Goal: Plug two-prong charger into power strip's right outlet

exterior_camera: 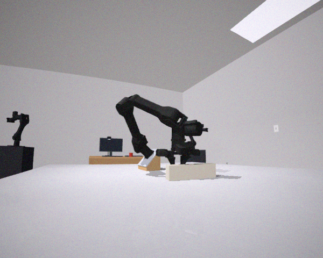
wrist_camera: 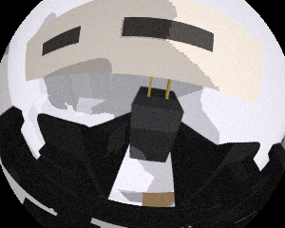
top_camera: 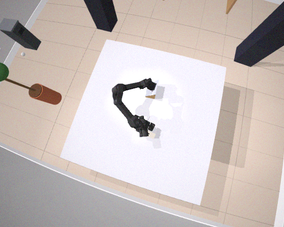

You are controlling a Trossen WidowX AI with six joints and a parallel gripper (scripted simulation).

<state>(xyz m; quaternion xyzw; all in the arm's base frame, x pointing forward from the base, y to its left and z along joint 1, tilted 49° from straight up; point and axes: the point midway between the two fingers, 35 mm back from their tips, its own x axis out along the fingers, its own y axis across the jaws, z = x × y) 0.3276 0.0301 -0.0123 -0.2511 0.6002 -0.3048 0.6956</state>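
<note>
The black charger (wrist_camera: 156, 119) is held in my gripper (exterior_camera: 177, 160), which is shut on it. Its two brass prongs (wrist_camera: 150, 87) (wrist_camera: 168, 89) point away from the fingers, toward the strip. The cream power strip (top_camera: 152, 134) (exterior_camera: 192, 172) (wrist_camera: 102, 49) lies on the white table, with a dark left outlet (wrist_camera: 62, 41) and a wider-looking dark right outlet (wrist_camera: 192, 36) in the wrist view. The prong tips overlap the strip's near edge there, below the right outlet and outside both outlets. Whether they touch the strip cannot be told. The charger is hidden in the top and exterior views.
A wooden wedge (top_camera: 150, 96) (exterior_camera: 154, 165) with a tilted pale plate stands at the arm's base, behind the gripper in the exterior view. The white table top (top_camera: 181, 156) (exterior_camera: 114, 210) bears the strip and wedge. Shadows fall across the strip and table.
</note>
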